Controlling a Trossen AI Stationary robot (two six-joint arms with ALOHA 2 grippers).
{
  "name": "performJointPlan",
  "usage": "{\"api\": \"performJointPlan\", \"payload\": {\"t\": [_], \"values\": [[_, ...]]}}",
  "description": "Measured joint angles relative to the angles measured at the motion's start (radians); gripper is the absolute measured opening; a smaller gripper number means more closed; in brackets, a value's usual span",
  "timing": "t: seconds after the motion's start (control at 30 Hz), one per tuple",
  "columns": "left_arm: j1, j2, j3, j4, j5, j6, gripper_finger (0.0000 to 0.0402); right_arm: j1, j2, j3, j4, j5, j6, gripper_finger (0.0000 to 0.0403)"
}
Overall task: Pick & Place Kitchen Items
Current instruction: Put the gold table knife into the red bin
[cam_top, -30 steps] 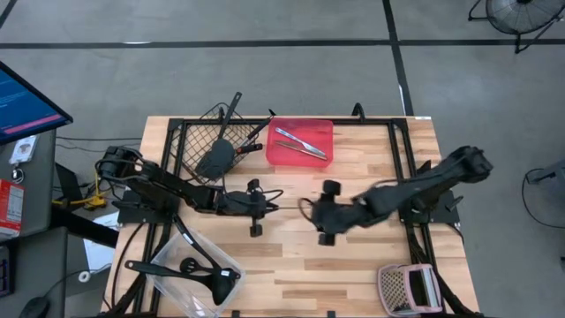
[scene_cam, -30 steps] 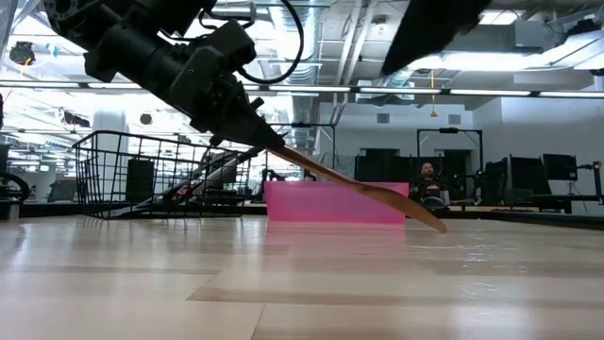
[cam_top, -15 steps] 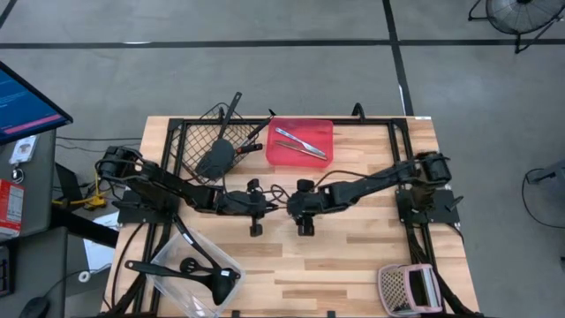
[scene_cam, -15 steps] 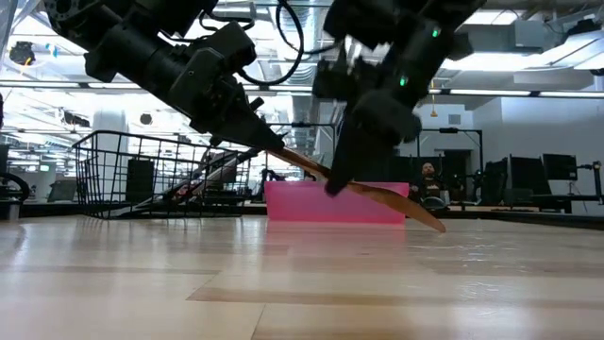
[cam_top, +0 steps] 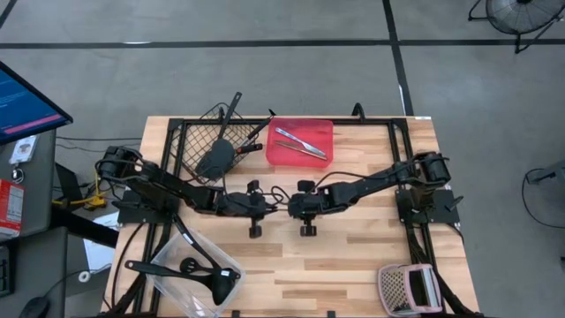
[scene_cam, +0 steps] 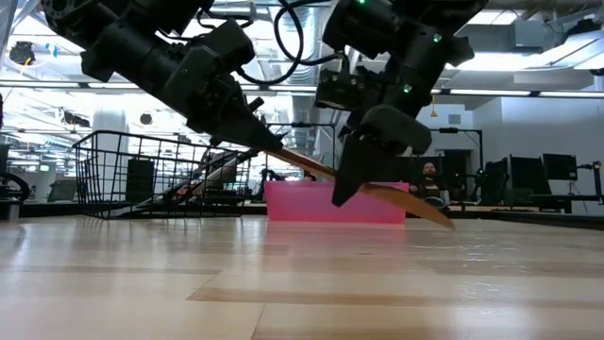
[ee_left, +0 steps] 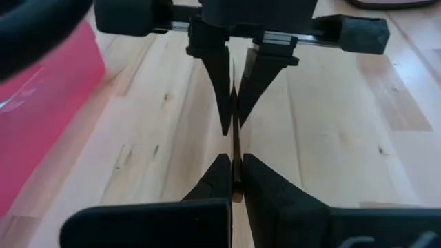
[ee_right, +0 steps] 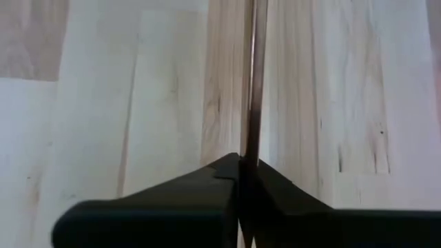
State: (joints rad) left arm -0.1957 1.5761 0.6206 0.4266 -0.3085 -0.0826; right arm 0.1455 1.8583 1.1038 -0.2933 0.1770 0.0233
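Observation:
A thin tan stick [scene_cam: 377, 192], flat and seen edge-on, slants down from my left gripper [scene_cam: 267, 147] past my right gripper [scene_cam: 347, 192] to its low end [scene_cam: 445, 223], close to the table. Both grippers are shut on it and meet nose to nose at the table's middle, left gripper [cam_top: 267, 202] and right gripper [cam_top: 290, 204]. In the left wrist view my own fingers [ee_left: 234, 180] face the right gripper's fingers [ee_left: 234, 103], with the stick [ee_left: 236, 148] between them. The right wrist view shows the stick [ee_right: 255, 83] running on from its own fingers. My left gripper pinches the stick's upper end [ee_left: 236, 165] between its two fingers, on the flat faces. The fingers come from the table's left, slanting down, and lie along the stick, which tilts down away from them. My right gripper pinches the stick at about mid-length [ee_right: 247, 155] between its two fingers, on the flat faces. It comes from the table's right and from above, fingers pointing down. The stick's low end [scene_cam: 445, 223] reaches beyond the fingers; whether it touches the table I cannot tell.
A black wire basket [cam_top: 196, 132] with black utensils stands at the far left. Beside it a red tray [cam_top: 313, 132] holds silver pieces. A clear tub [cam_top: 172, 281] with black utensils sits near left, and a pinkish mesh item [cam_top: 406, 290] near right.
My right arm has swung toward the table's left and down, from beside the table's middle to the stick that my left gripper keeps still, and now has hold of it at mid-length.

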Motion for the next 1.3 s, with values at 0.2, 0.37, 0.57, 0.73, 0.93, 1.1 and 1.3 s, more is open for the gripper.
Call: {"api": "performJointPlan", "payload": {"t": [0.2,0.37,0.57,0.73,0.93,1.1,1.3], "values": [[0.001,0.000,0.000,0.001,-0.003,-0.003,0.0014,0.007,0.001,0.000,0.002,0.002,0.035,0.0006],[-0.002,-0.030,0.000,-0.003,0.020,-0.029,0.0059,0.011,-0.020,0.000,-0.010,0.004,0.046,0.0005],[-0.002,-0.154,0.001,-0.066,0.025,-0.071,0.0120,0.011,-0.092,-0.001,-0.027,0.012,0.054,0.0005],[-0.006,-0.309,0.000,-0.117,0.025,-0.088,0.0143,0.003,-0.165,0.000,-0.039,0.051,0.049,0.0005],[-0.052,-0.506,0.000,-0.112,0.026,-0.081,0.0140,-0.032,-0.246,0.000,-0.045,0.060,0.049,0.0005],[-0.104,-0.635,0.000,-0.111,0.026,-0.064,0.0130,-0.074,-0.300,0.000,0.050,0.060,0.030,0.0005],[-0.132,-0.698,0.000,-0.111,0.026,-0.055,0.0115,-0.170,-0.320,0.000,0.128,0.115,-0.015,0.0005]]}}
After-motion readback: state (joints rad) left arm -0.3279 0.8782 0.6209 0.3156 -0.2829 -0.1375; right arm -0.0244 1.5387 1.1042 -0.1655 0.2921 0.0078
